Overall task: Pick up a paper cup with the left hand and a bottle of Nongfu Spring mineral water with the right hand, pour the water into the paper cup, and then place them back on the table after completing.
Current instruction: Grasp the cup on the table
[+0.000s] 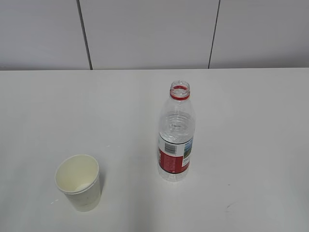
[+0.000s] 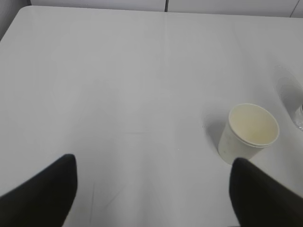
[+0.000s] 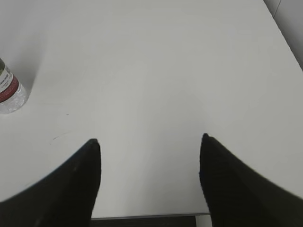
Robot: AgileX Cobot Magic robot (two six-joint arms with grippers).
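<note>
A cream paper cup [image 1: 79, 182] stands upright on the white table [image 1: 241, 111] at the front left; it also shows in the left wrist view [image 2: 248, 133]. A clear uncapped water bottle [image 1: 176, 135] with a red label and red neck ring stands near the middle; its base shows in the right wrist view [image 3: 9, 92]. The water inside cannot be made out. My left gripper [image 2: 154, 163] is open and empty, with the cup just beyond its right finger. My right gripper [image 3: 149, 139] is open and empty over the table's near edge, well right of the bottle. Neither arm shows in the exterior view.
A panelled white wall [image 1: 149, 34] runs behind the table. The table's front edge [image 3: 147, 216] lies below my right gripper. A faint scuff mark [image 1: 231, 205] is on the tabletop at the front right.
</note>
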